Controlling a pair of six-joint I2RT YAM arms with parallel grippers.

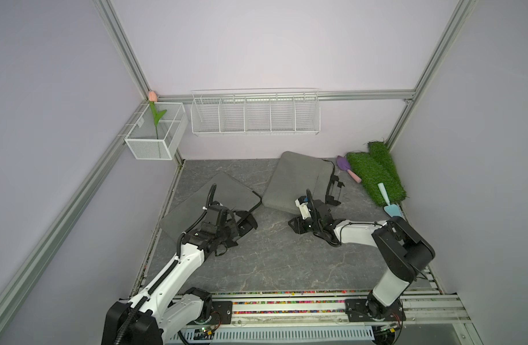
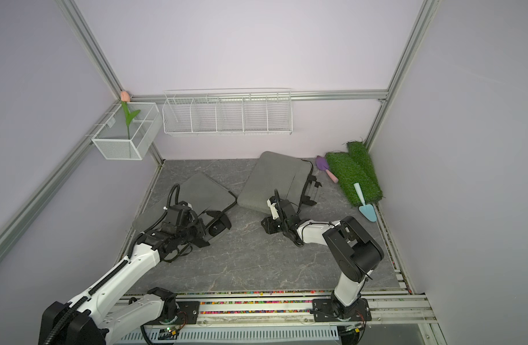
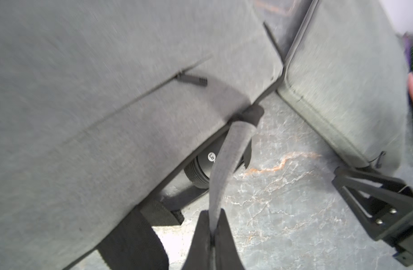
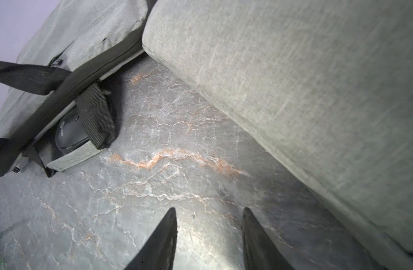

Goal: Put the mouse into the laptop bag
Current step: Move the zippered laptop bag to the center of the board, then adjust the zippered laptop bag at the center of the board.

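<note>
A grey laptop bag (image 1: 226,191) lies at the left of the table, its near edge closed. A black mouse (image 3: 209,161) with a white logo sits outside the bag at that edge, also seen in a top view (image 2: 217,228) and in the right wrist view (image 4: 69,133). My left gripper (image 3: 212,216) is shut on the bag's grey handle strap (image 3: 228,154) and holds it up; in a top view this gripper (image 1: 238,224) sits at the bag's near corner. My right gripper (image 4: 209,215) is open and empty, low over the bare table between the two bags (image 1: 295,224).
A second grey laptop bag (image 1: 298,179) lies at the back middle, its black straps beside my right arm. Green turf rolls (image 1: 373,173), a purple trowel (image 1: 346,167) and a blue trowel (image 1: 388,200) fill the back right corner. A wire rack (image 1: 255,115) and mesh box (image 1: 155,134) hang on the walls.
</note>
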